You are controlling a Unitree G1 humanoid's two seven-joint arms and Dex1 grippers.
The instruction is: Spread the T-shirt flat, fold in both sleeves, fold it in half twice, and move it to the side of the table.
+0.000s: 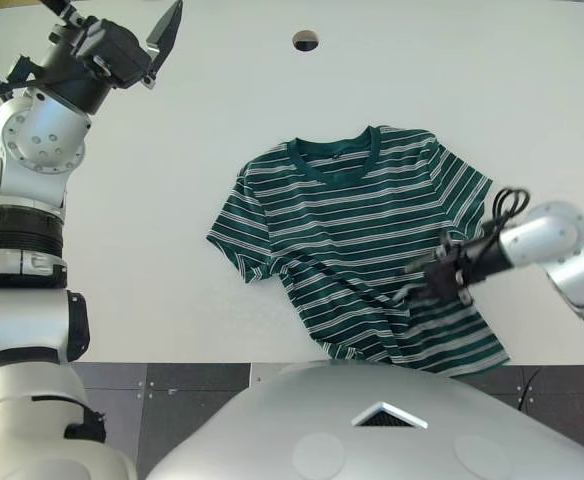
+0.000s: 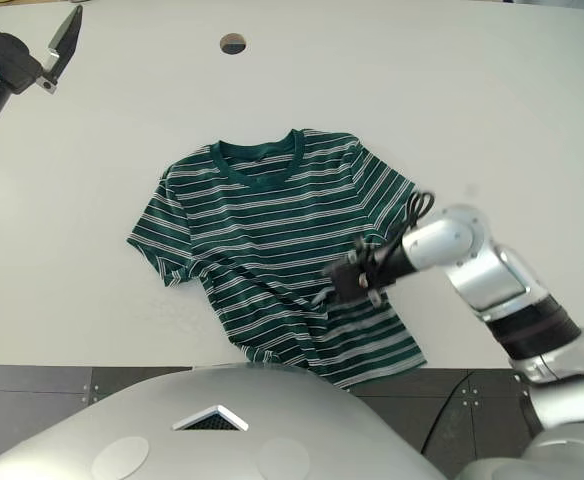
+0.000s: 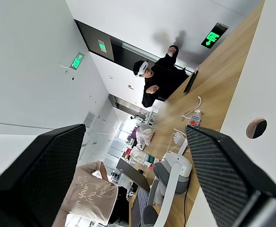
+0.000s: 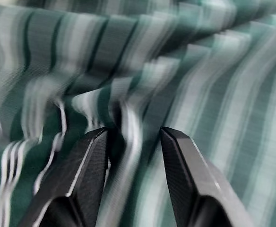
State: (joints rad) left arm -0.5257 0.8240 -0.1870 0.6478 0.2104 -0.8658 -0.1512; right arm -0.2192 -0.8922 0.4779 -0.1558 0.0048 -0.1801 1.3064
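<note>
A dark green T-shirt (image 1: 357, 250) with white stripes lies face up on the white table (image 1: 152, 220), collar toward the far side. Its lower half is wrinkled and its hem sits near the table's front edge. My right gripper (image 1: 434, 278) is low over the shirt's lower right part. In the right wrist view its fingers (image 4: 88, 175) stand a little apart on either side of a raised wrinkle of striped cloth (image 4: 128, 123), so my right gripper (image 4: 133, 137) is open. High over the table's far left corner, my left gripper (image 1: 117, 25) is open and holds nothing.
A round hole (image 1: 305, 40) is set in the table beyond the collar. Bare table lies left of the shirt and to its far right. The hem hangs slightly over the front edge (image 1: 172, 362). In the left wrist view the far room has desks and a person.
</note>
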